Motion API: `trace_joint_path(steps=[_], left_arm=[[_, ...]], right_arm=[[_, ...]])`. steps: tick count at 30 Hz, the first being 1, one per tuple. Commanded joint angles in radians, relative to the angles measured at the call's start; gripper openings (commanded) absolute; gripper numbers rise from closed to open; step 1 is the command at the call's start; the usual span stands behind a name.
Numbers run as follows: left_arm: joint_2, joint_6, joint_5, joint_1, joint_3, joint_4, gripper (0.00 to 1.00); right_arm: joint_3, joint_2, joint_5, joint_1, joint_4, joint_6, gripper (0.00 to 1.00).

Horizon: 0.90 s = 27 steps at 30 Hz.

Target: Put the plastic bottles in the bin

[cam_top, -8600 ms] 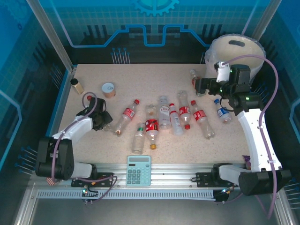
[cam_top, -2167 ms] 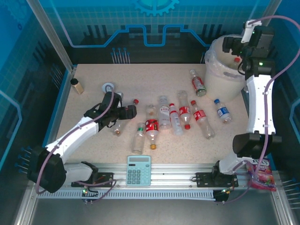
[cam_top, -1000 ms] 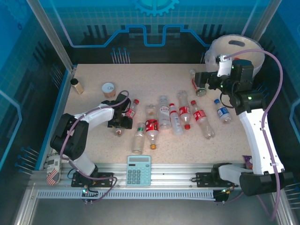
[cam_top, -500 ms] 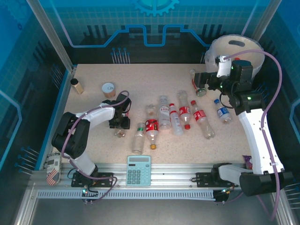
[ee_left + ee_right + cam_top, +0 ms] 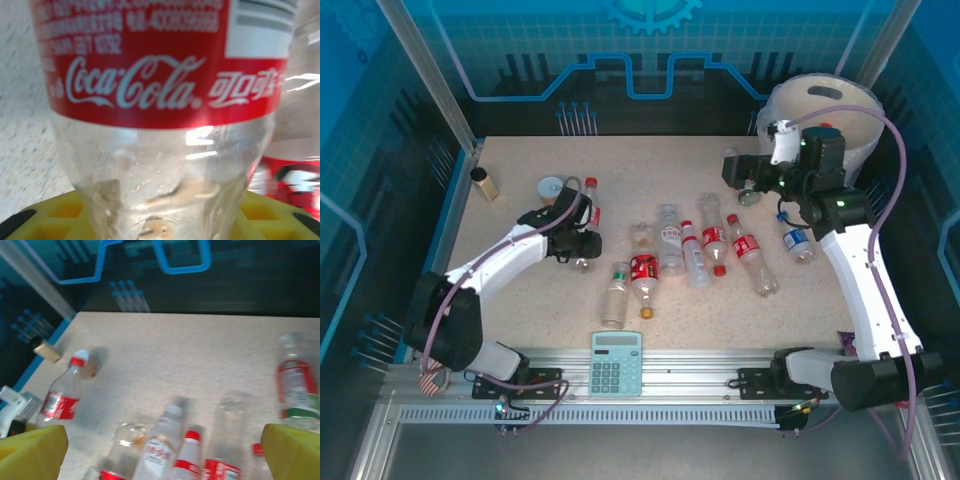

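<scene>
Left gripper [image 5: 572,238] jaws pinch the lower body of a clear red-capped Coca-Cola plastic bottle [image 5: 160,95], cap pointing away, at table left-centre. Right gripper [image 5: 732,168] jaws spread wide, empty, above the speckled beige table [image 5: 650,160] near the large round cream-white plastic bin [image 5: 855,110] at the far right corner. Other clear plastic bottles [image 5: 670,240] lie mid-table.

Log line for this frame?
left gripper: shut on Coca-Cola bottle | right gripper: open, empty | bin: far right | other bottles: on table
</scene>
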Motion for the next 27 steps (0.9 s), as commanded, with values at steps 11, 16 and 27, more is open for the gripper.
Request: trace_joint_path(steps=[11, 16, 27], left_arm=[[-0.091, -0.135, 0.415, -0.103, -0.121, 0.585, 0.29], [-0.081, -0.108, 0.424, -0.137, -0.113, 0.581, 0.27], [-0.048, -0.115, 0.439, -0.173, -0.098, 0.637, 0.25]], right_arm=[[0.018, 0.256, -0.252, 0.195, 0.171, 0.148, 0.96], [0.019, 0.311, -0.319, 0.207, 0.233, 0.19, 0.94], [0.038, 0.409, -0.4, 0.233, 0.317, 0.261, 0.9]])
